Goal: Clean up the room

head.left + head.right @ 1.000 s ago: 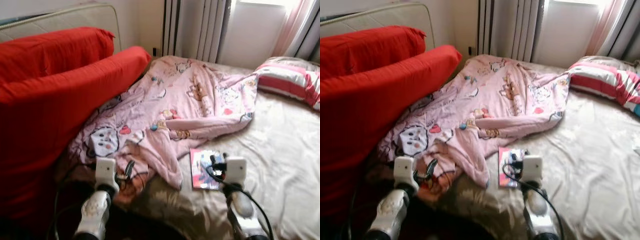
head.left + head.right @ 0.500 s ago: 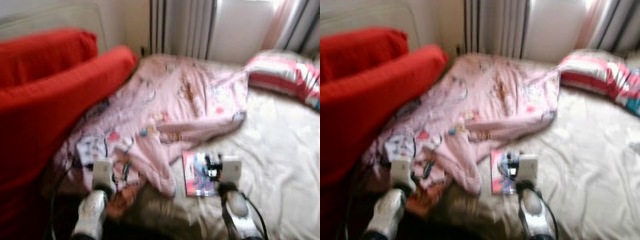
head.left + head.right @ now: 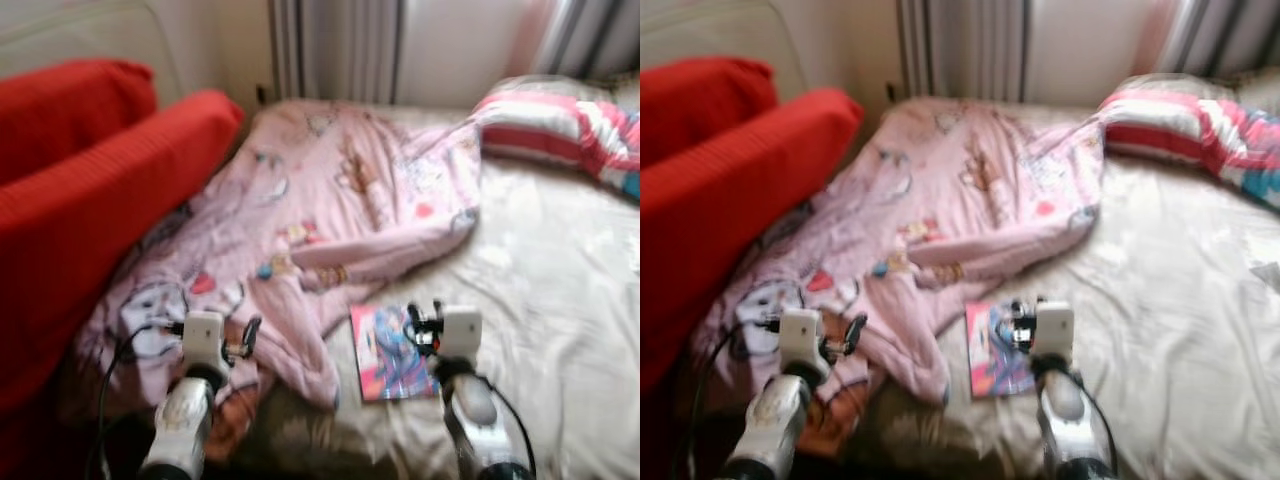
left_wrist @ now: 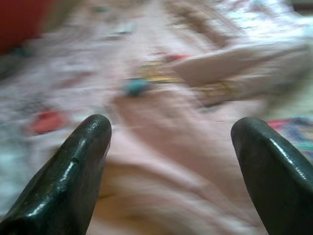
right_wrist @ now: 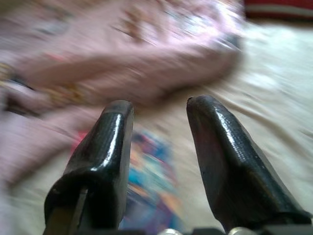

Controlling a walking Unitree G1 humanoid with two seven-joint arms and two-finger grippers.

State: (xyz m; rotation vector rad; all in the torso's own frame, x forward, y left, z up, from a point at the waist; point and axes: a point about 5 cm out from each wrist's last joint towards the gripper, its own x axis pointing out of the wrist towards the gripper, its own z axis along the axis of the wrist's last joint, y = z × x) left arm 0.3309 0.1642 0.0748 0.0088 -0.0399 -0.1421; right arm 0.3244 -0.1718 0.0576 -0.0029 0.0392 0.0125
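- The right hand is open and holds nothing. It hangs just over the picture book on the bed.
- The left hand is open wide and holds nothing too. It sits over the edge of the pink cartoon blanket.
- The blanket lies crumpled across the bed, and one fold touches the book's edge.
- The flat book could be hard to pinch. The fingers may just push it into the soft sheet or slide it away.
- The hand might catch the blanket fold and drag it along.
- The pictures are blurry, so aiming could go wrong.
- A striped pillow lies far off, and a red sofa stands beside the bed.
- No words can be read on the book.
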